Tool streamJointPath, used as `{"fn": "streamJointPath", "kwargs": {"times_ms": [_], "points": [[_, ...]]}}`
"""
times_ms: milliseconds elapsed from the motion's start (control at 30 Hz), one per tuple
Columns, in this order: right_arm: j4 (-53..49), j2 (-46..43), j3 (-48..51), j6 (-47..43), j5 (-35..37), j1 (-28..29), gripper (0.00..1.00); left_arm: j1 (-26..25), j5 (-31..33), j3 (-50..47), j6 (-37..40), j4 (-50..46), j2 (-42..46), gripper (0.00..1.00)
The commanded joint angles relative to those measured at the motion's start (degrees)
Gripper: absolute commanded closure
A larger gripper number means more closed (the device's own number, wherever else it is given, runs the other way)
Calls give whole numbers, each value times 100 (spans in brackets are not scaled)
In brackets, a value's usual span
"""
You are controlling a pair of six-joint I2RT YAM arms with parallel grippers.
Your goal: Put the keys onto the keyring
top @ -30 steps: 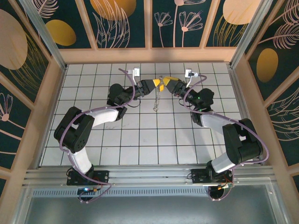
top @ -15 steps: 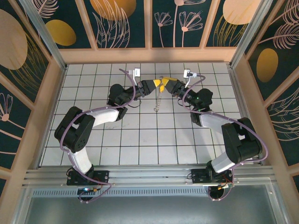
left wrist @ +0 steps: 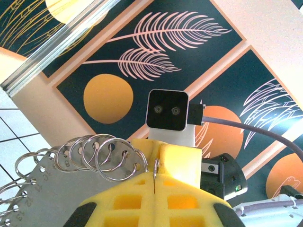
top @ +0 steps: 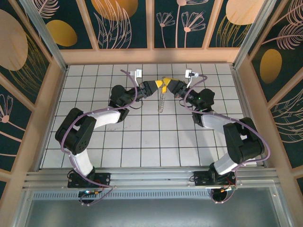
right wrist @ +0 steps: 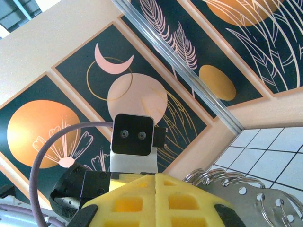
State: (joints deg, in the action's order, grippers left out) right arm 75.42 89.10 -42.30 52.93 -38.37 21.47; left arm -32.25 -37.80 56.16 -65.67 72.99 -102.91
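White tiles cover the table (top: 118, 142), and dark panels with leaves and orange circles close it on the left, far and right sides. At the left, the left arm (top: 80, 137) rises from its base at the near edge, bends at the elbow toward the left wall and then reaches forward and inward. The left claw (top: 159, 85) is raised over the far tiles. In its wrist view its yellow fingers (left wrist: 128, 198) are pressed together, and a thin loop of the keyring (top: 162, 101) stands out of the seam between them. The keyring hangs just below the point where the two claws meet. From above it is only a thin grey streak. Close up it is a metal strip with holes that carries several wire rings (left wrist: 90, 153), cut off by the lower left edge. The key I cannot tell apart from the yellow fingertips. The right claw (top: 170, 86) faces the left one, tip almost touching tip, with its fingers (right wrist: 189, 201) closed together. What is between them is hidden. The right arm (top: 236, 142) bends outward toward the right wall. Bare tiles lie between the arms toward the near edge.
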Motion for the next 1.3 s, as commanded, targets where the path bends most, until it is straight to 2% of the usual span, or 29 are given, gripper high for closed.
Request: {"fn": "streamJointPath", "kwargs": {"times_ms": [0,167,267,300,367,600,767,867,1033,1267], "points": [[319,85,-50,8,-33,72,96,-25,19,106,54,303,-17,100],[340,164,-51,7,-121,82,99,-27,27,105,69,329,-53,100],[350,221,-72,16,-189,92,87,-26,21,131,63,339,-103,100],[363,230,-59,20,-204,88,89,-26,18,138,70,339,-119,100],[357,243,-43,16,-190,92,100,-27,10,151,62,348,-132,100],[279,268,-31,-58,-179,-19,100,-12,-73,250,209,186,-177,100],[-124,322,-311,-219,-427,-286,100,218,-35,264,1039,-938,202,63],[-540,447,-694,-360,-885,-417,100,472,-60,281,1630,-1730,438,50],[-1695,676,-1480,-917,-1656,-499,100,838,-518,539,2272,-2642,601,41],[-3055,1229,-2628,-1408,-2507,-537,100,947,-1317,1511,3286,-4078,205,37]]}}
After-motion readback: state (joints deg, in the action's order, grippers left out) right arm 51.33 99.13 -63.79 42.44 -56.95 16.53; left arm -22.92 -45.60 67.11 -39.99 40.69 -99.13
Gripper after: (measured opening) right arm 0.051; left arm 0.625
